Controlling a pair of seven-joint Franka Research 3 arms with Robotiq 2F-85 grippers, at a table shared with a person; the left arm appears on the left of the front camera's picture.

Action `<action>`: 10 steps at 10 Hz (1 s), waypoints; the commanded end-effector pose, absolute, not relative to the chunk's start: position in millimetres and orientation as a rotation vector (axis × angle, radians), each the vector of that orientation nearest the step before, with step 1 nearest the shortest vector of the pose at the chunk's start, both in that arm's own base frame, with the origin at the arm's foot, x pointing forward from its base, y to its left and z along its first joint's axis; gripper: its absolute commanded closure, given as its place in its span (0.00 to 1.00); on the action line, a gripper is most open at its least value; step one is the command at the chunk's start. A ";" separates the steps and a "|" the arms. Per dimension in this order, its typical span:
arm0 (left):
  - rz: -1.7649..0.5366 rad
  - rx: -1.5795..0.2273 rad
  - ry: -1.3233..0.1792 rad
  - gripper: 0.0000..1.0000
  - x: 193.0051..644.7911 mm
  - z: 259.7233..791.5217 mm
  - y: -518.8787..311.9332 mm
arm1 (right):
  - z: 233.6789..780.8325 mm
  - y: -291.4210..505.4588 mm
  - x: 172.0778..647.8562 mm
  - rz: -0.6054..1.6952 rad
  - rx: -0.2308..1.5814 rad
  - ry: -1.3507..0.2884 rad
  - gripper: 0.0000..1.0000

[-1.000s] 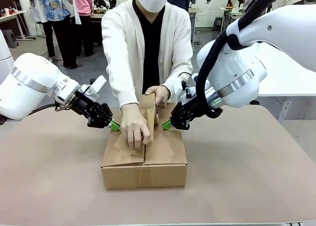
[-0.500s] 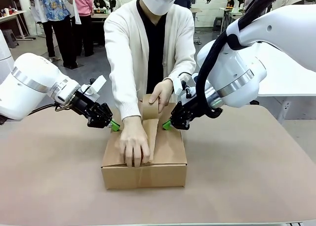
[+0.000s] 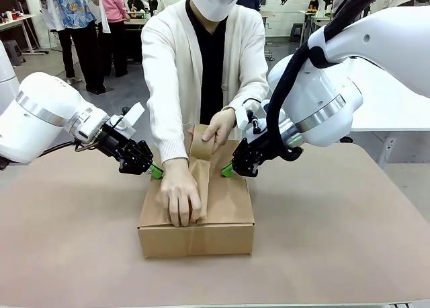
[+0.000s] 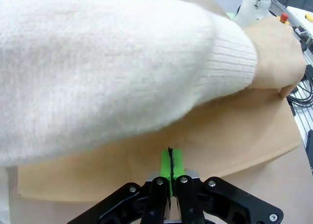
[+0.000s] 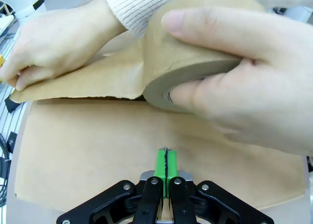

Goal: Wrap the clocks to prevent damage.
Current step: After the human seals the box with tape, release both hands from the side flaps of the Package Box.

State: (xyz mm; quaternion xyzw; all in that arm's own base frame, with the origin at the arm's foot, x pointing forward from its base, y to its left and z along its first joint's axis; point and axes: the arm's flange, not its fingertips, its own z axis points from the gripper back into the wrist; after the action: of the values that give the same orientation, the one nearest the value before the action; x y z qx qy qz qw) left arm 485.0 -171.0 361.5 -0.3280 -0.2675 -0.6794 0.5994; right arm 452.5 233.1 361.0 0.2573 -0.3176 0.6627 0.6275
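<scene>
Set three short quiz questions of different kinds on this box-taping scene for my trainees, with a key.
1. True or false: the left pincer and the right pincer are both shut, holding nothing.
2. What does the person's hand grip above the carton? A: a tape roll; B: scissors; C: a marker.
3. Fill in: the other hand presses the tape strip onto the carton's ___ face.
Key: 1 true; 2 A; 3 top.
</scene>
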 end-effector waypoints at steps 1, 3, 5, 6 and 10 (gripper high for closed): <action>-1.569 -0.772 -0.624 0.99 485.3 356.7 -171.1 | 355.9 232.8 451.3 1.507 0.595 -0.726 0.99; -1.569 -0.772 -0.624 0.99 485.3 356.7 -171.1 | 355.9 232.8 451.3 1.507 0.595 -0.726 0.99; -1.569 -0.772 -0.624 0.99 485.3 356.7 -171.1 | 355.9 232.8 451.3 1.507 0.595 -0.726 0.99; -1.569 -0.772 -0.624 0.99 485.3 356.7 -171.1 | 355.9 232.8 451.3 1.507 0.595 -0.726 0.99; -1.569 -0.772 -0.624 0.99 485.3 356.7 -171.1 | 355.9 232.8 451.3 1.507 0.595 -0.726 0.99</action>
State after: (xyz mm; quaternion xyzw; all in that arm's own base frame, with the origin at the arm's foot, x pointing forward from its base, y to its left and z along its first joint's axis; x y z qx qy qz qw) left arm 485.0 -171.0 360.2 -0.3288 -0.2666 -0.6790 0.5998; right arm 452.5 233.1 360.9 0.2574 -0.3175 0.6627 0.6275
